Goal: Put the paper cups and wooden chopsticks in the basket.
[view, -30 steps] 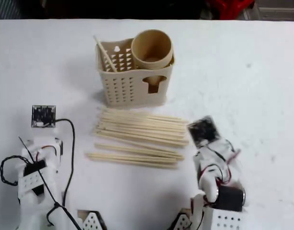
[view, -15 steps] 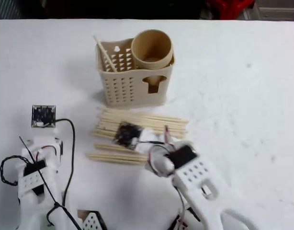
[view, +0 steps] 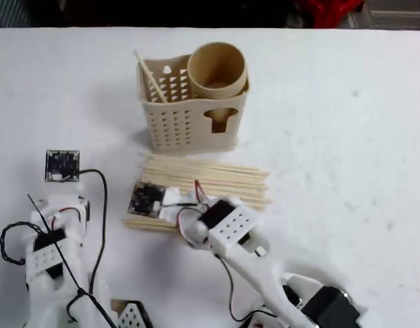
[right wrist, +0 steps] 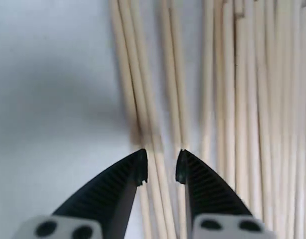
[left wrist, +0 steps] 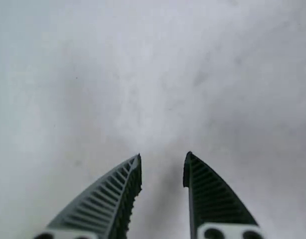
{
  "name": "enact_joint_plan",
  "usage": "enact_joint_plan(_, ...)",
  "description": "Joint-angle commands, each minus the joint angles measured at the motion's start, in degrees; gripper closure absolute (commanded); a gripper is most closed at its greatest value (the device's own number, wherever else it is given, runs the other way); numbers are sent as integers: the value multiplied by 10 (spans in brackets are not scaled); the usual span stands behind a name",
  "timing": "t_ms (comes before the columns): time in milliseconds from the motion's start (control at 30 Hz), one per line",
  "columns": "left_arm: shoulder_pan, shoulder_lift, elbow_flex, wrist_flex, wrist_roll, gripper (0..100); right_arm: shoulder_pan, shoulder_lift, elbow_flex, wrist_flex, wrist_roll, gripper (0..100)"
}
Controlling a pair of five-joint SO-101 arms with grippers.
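Below centre in the high view, wooden chopsticks (view: 217, 179) are spread flat, with the basket (view: 189, 126) at upper centre. The right gripper (right wrist: 160, 167) is held with jaws slightly apart astride one or two sticks. It is best lowered squarely before closing.

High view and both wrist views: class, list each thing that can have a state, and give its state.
basket: upright, partly filled.
paper cup: upright, inside basket.
single chopstick: leaning, inside basket.
loose chopsticks: lying on table, outside basket.
right gripper: open, over loose chopsticks.
left gripper: open, over bare table.
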Motion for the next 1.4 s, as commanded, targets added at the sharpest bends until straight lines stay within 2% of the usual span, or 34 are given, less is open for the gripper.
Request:
enact_joint_plan(0, -1, -14, -4, -6, -4, 846, -15, 32, -20, -7, -7, 885)
enact_joint_plan(367, -1, -14, -4, -6, -4, 846, -10, 93, -34, -29, -7, 889)
enact_joint_plan(467, -1, -14, -4, -6, -4, 846, 7, 94, -35, -32, -5, 902)
enact_joint_plan(600, -1, -14, -4, -6, -4, 846, 32, 88, -35, -33, -3, 981)
enact_joint_plan(900, -1, -14, -4, -6, -4, 846, 70, 87, -51, -29, -4, 981)
enact_joint_plan(1267, -1, -14, -4, -6, -4, 846, 71, -38, -33, 23, -9, 981)
enact_joint_plan(1367, -1, -14, -4, -6, -4, 846, 71, -69, -28, 25, -33, 981)
